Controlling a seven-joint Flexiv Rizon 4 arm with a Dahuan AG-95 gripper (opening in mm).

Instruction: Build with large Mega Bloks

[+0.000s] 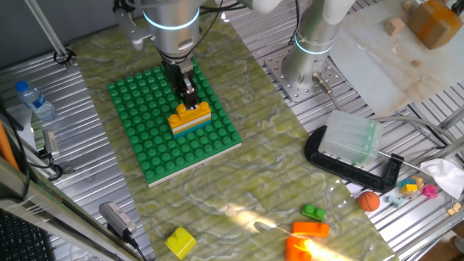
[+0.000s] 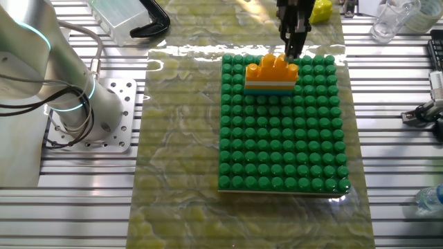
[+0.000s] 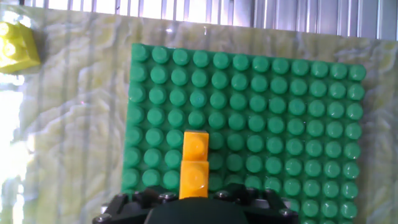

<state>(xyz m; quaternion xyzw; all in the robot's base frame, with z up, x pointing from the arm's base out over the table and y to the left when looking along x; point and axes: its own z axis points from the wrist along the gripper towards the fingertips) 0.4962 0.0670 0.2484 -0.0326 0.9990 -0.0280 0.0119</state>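
A green studded baseplate [image 1: 174, 123] [image 2: 284, 131] [image 3: 273, 118] lies on the mat. On it stands a small stack: a yellow-orange brick [image 1: 191, 114] [image 2: 271, 70] [image 3: 194, 163] on top of a white and a cyan layer. My gripper [image 1: 190, 100] [image 2: 293, 47] comes straight down onto the brick's far end, its narrow fingers closed at the brick's sides. In the hand view the brick runs down under the dark hand body, and the fingertips themselves are hidden. Loose bricks lie off the plate: yellow [image 1: 180, 241] [image 3: 17, 45], green [image 1: 314, 212], orange [image 1: 310, 229].
A black clamp [image 1: 362, 170] and a clear plastic box [image 1: 351, 138] sit right of the mat. A second arm's base [image 1: 312, 43] [image 2: 66, 90] stands beside the plate. A water bottle [image 1: 35, 100] and an orange ball [image 1: 369, 201] lie on the slatted table.
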